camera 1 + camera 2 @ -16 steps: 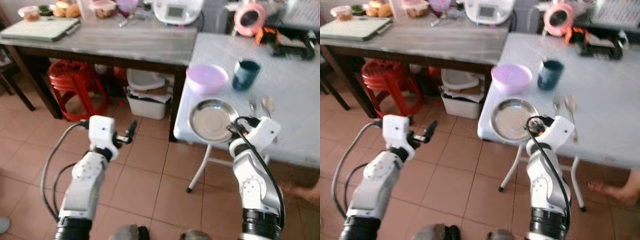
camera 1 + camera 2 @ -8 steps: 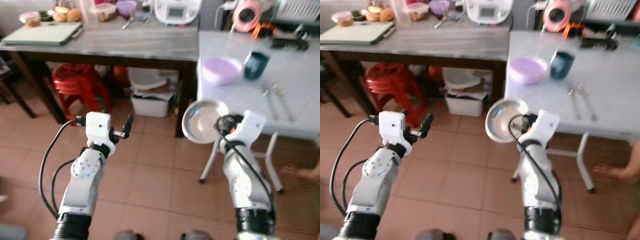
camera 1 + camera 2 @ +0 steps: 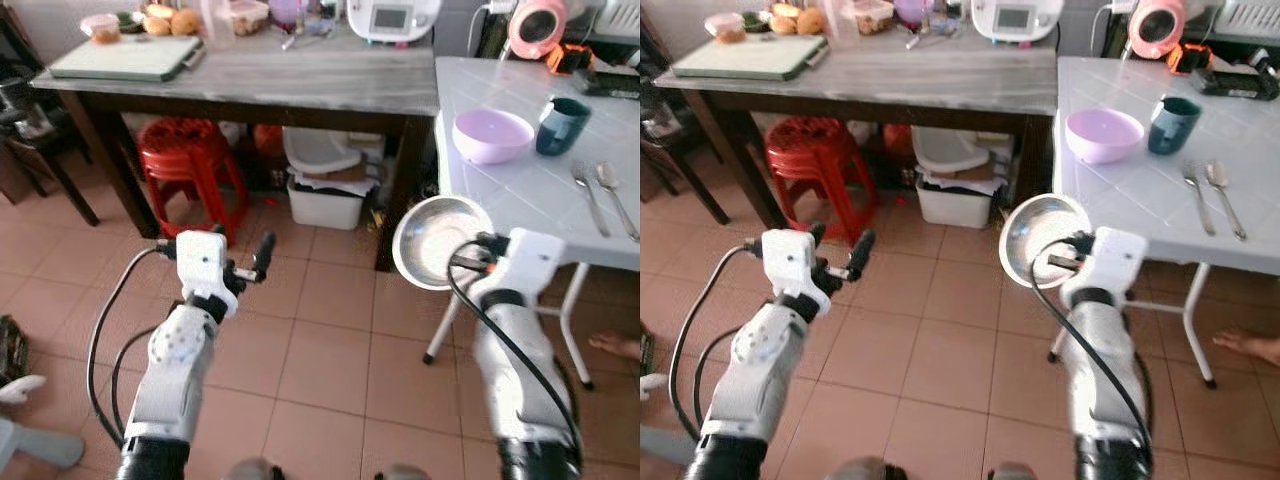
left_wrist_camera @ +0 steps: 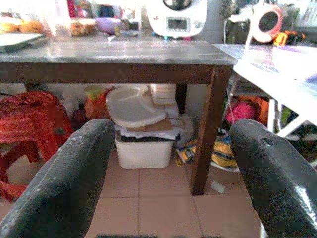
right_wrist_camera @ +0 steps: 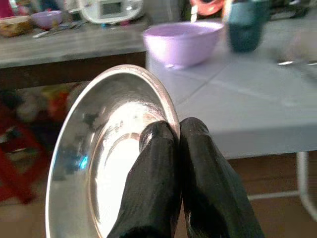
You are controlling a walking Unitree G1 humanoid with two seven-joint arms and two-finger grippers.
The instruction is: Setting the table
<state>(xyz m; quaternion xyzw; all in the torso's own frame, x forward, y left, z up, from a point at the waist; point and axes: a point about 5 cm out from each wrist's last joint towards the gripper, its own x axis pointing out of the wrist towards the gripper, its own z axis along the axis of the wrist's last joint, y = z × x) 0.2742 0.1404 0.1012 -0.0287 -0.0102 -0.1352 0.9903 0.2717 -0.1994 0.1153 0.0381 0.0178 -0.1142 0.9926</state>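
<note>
R gripper (image 5: 171,144) pinches steel plate (image 5: 99,148) rim, wrist cam | L gripper (image 4: 163,163) wide, empty | eye cam: white table (image 3: 520,190)

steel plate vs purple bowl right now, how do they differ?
The steel plate is shiny metal, shallow and flat-bottomed; the purple bowl is matte lilac and deeper. The plate is pinched at its rim by the right gripper, tilted and off the table's edge; the bowl sits upright on the white table beside the teal mug. Both are round, and both look empty.
</note>
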